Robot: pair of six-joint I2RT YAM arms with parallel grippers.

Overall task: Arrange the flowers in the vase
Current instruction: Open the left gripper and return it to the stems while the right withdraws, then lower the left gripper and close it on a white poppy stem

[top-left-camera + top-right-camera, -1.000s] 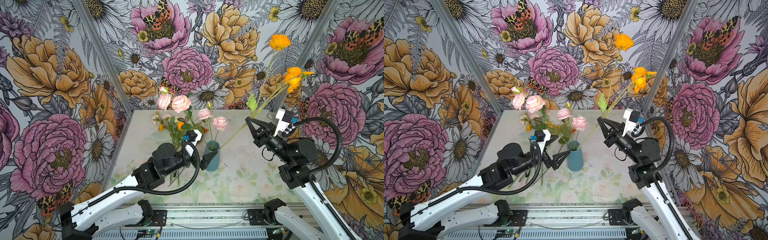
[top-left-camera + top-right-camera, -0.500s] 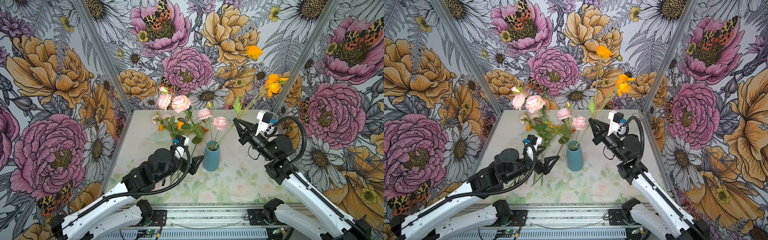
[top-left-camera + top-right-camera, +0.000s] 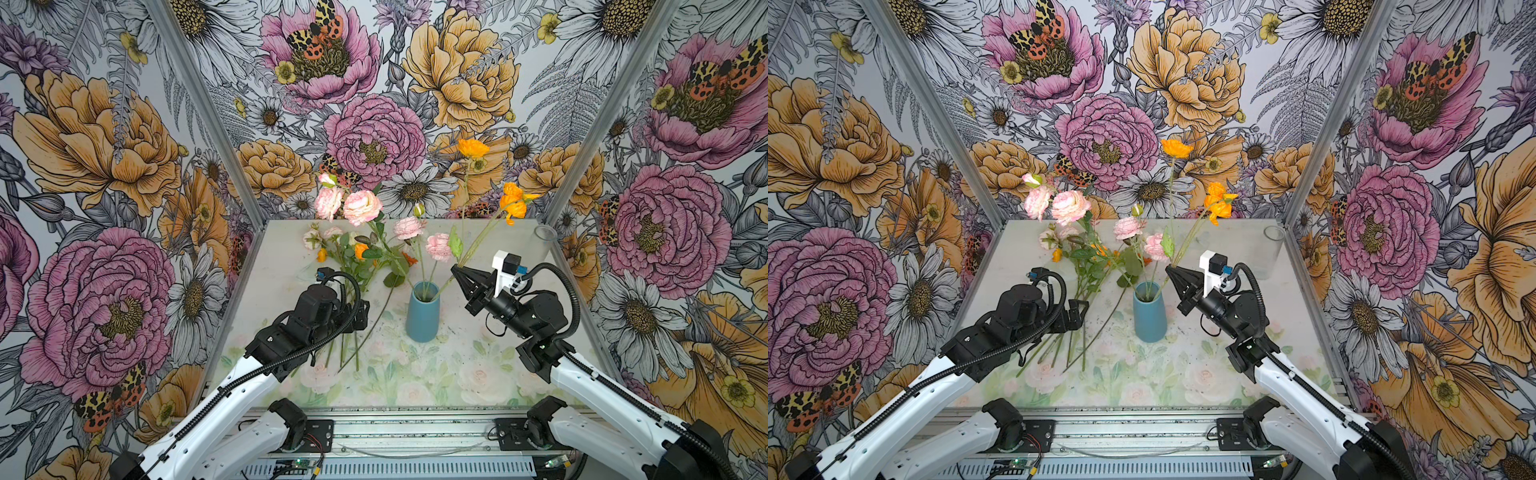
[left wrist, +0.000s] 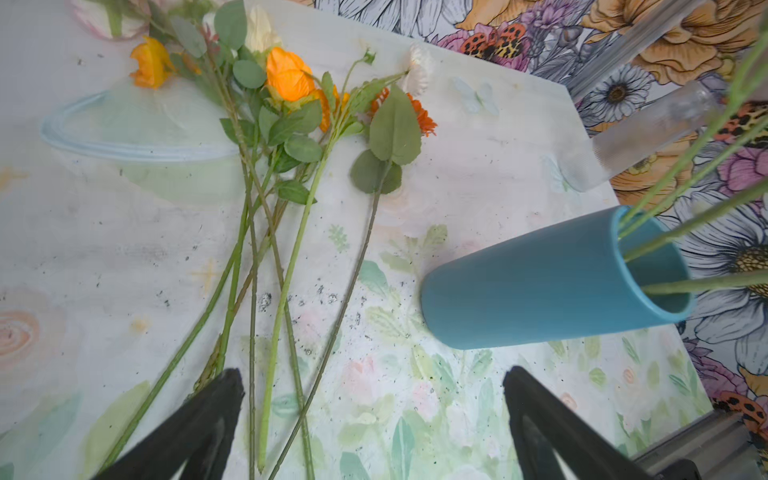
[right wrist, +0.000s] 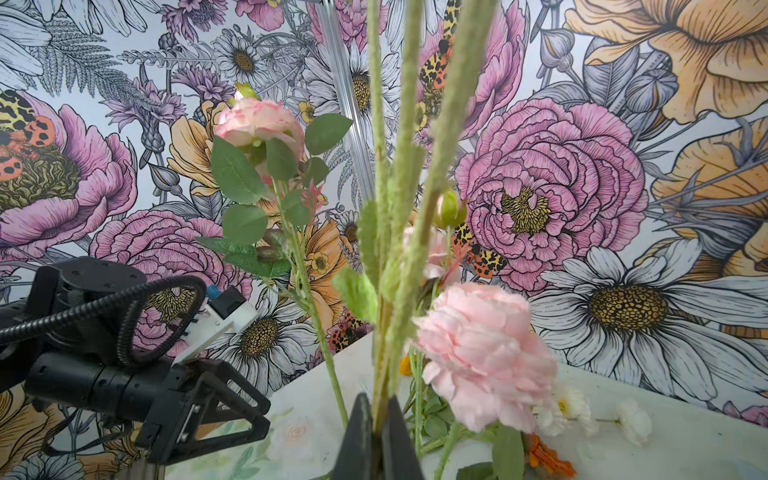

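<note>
In both top views the tall teal-blue ceramic vase stood upright in the middle of the pale painted table, and pink ruffled flowers were standing in it. The right gripper was pressed together on the thin green stems of the orange flowers, just beside the vase rim, and the lower ends of these stems went into the vase mouth. The left gripper hung with jaws wide apart over the loose flowers that lay on the table to the left of the vase, and it held nothing. In the left wrist view its 2 black fingers stood apart, with several loose stems on the table between them. In the right wrist view the closed tips clamped the fuzzy green stems, and a pink bloom was just beside them.
</note>
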